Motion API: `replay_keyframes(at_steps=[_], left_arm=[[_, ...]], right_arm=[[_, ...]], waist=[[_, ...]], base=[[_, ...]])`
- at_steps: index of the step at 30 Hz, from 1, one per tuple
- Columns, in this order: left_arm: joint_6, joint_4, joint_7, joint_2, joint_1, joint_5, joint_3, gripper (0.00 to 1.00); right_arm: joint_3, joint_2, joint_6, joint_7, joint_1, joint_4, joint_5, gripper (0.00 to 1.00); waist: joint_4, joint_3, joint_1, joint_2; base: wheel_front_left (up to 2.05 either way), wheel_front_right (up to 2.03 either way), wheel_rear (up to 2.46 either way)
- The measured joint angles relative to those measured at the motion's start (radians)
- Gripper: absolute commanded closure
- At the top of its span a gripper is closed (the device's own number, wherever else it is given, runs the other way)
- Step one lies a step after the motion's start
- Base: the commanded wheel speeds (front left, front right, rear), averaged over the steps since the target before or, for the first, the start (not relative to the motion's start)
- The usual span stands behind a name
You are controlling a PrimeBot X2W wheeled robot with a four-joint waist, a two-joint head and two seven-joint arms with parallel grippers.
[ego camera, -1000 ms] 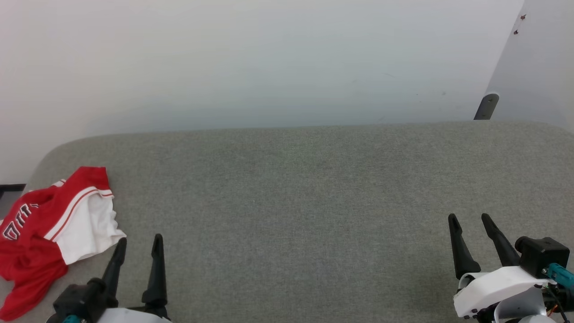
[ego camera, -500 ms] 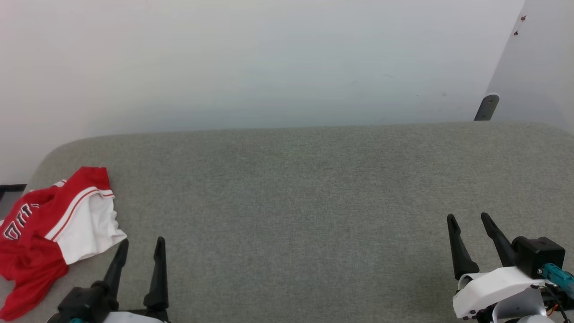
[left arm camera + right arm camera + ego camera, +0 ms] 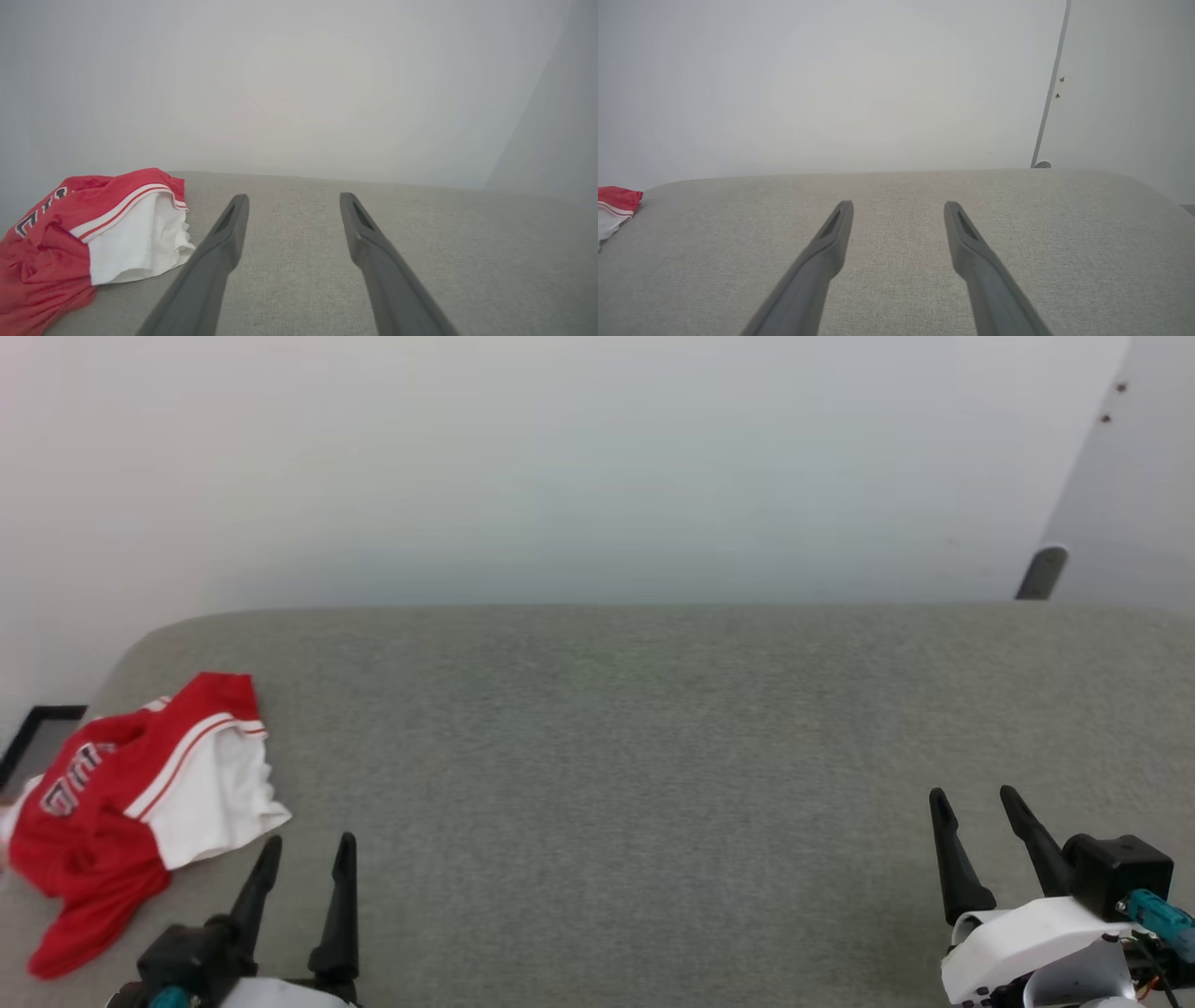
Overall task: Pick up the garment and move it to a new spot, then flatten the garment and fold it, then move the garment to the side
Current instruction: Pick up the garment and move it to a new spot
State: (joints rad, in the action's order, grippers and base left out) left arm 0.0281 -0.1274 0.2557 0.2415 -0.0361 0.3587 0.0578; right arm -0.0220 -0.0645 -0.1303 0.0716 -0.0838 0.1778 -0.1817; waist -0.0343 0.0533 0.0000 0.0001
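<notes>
Grey cushion (image 3: pixel 653 737) — garment (image 3: pixel 93 821) at left edge

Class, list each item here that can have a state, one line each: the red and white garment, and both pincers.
garment: crumpled in a heap at the left end of the grey fabric surface, neither flattened nor folded, held by nothing.
left pincer: open, empty, beside the garment's white sleeve.
right pincer: open, empty, over the surface's right end, far from the garment.

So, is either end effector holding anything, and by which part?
Nothing is held. Both the left end effector and right end effector are open and empty; the garment lies untouched.
</notes>
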Motion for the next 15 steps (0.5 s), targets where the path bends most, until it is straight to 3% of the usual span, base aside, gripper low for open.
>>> replay_keyframes(at_steps=[6, 15], left_arm=[[0.002, -0.037, -0.034, 0.027, 0.038, 0.007, -0.007, 0.0], [-0.029, -0.039, -0.09, 0.063, 0.044, 0.02, -0.041, 0.0]], right_arm=[[0.036, -0.001, 0.0, -0.003, -0.004, 0.017, -0.01, 0.0], [0.128, 0.003, 0.0, 0.004, -0.037, 0.071, -0.043, 0.0]], waist=[[-0.067, 0.016, 0.0, -0.0001], [-0.204, 0.051, 0.0, 0.0]], base=[[0.0, 0.0, 0.0], [0.0, 0.0, 0.0]])
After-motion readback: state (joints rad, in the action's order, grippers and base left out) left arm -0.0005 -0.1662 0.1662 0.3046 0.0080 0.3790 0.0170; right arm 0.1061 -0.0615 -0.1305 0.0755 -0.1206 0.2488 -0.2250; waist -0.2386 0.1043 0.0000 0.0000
